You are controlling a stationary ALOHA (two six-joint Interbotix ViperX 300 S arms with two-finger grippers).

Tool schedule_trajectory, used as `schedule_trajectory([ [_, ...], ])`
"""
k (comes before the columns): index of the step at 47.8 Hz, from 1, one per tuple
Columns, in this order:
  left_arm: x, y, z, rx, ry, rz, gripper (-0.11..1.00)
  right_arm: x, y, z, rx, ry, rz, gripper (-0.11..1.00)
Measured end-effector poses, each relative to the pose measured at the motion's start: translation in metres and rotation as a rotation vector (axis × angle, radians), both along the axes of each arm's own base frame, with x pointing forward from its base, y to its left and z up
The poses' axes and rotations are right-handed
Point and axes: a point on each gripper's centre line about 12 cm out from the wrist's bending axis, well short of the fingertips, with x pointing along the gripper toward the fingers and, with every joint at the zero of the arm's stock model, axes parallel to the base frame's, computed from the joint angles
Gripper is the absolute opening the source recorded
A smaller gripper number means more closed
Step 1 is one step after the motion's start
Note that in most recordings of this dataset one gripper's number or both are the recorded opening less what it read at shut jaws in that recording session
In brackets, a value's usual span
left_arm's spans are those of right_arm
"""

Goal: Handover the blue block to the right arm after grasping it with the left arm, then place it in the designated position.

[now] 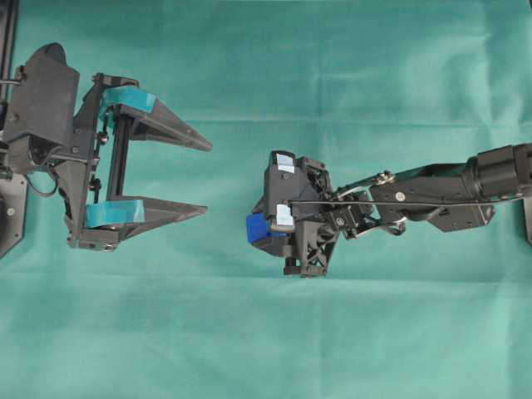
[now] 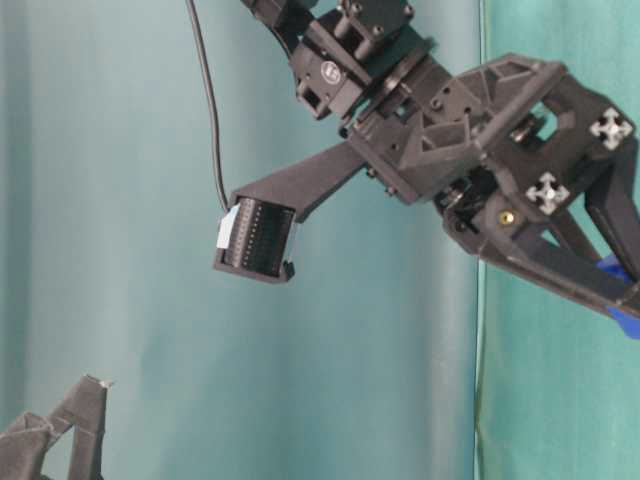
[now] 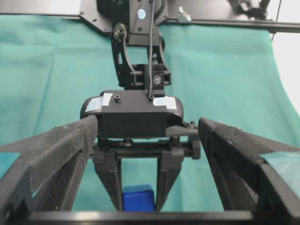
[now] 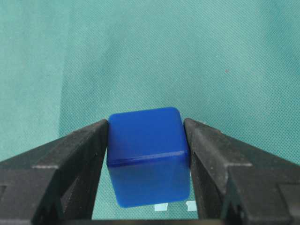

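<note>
Plastic, by our guess: the small glossy blue cube (image 4: 147, 157) looks light, rigid and slippery. We see it clamped on opposite flat faces between the all-black right gripper's (image 4: 146, 161) fingertips; the turquoise-taped left gripper (image 1: 179, 173) stands wide open, empty, well apart.

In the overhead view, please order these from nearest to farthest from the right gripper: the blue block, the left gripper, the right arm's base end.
1. Blue block: held in the right gripper.
2. Left gripper: open, to the left across bare cloth.
3. Right arm's base end: at the right edge.
</note>
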Motion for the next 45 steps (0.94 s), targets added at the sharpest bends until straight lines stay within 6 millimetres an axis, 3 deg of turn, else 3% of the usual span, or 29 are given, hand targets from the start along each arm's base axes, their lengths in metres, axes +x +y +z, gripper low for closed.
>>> schedule_trajectory([
  [2,0.0,0.0,0.0,0.0,0.0,0.0,1.0,0.0,0.0,0.0,0.003,0.0,-0.003,0.61],
  [7,0.0,0.0,0.0,0.0,0.0,0.0,1.0,0.0,0.0,0.0,0.016,0.001,-0.014,0.86],
  [11,0.0,0.0,0.0,0.0,0.002,0.0,1.0,0.0,0.0,0.0,0.026,0.001,-0.024,0.95],
  [37,0.0,0.0,0.0,0.0,0.0,0.0,1.0,0.0,-0.001,0.0,0.027,0.01,-0.034,0.94],
  [45,0.0,0.0,0.0,0.0,0.0,0.002,1.0,-0.004,-0.004,0.014,0.012,0.009,-0.049,0.94],
])
